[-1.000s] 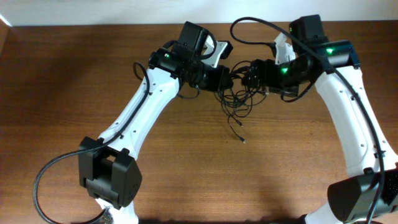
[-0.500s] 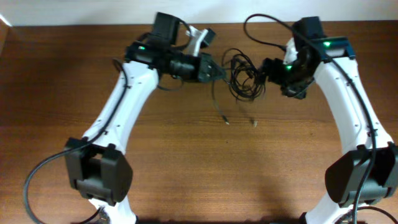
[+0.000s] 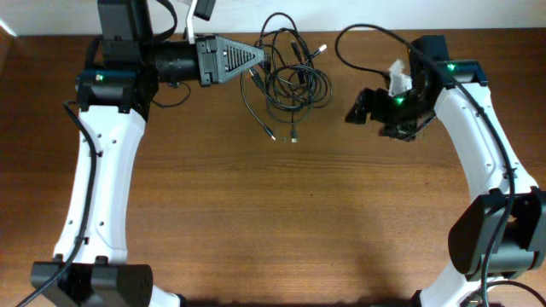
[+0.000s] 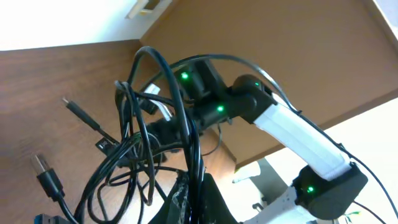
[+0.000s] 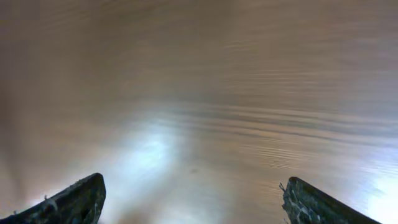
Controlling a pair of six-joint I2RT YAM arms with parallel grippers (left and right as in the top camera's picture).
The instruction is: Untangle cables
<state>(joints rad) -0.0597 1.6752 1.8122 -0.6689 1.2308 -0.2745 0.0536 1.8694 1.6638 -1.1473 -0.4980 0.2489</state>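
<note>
The cables [image 3: 290, 77] are thin black cords in a loose tangle of loops at the far middle of the table, with plug ends trailing toward the front. My left gripper [image 3: 254, 56] is shut on one side of the tangle and holds it lifted. In the left wrist view the cables [image 4: 143, 155] hang in loops from the closed jaws [image 4: 196, 193], with a USB plug [image 4: 46, 174] at the lower left. My right gripper [image 3: 358, 109] is open and empty to the right of the tangle. Its wrist view shows only bare wood between the fingertips [image 5: 193, 199].
The wooden table [image 3: 273, 213] fills the view. Its far edge meets a white wall just behind the tangle. A thicker black arm cable [image 3: 358, 38] loops above the right arm.
My left arm swung left and back, dragging the tangle with it. My right gripper stayed open and came down a little.
</note>
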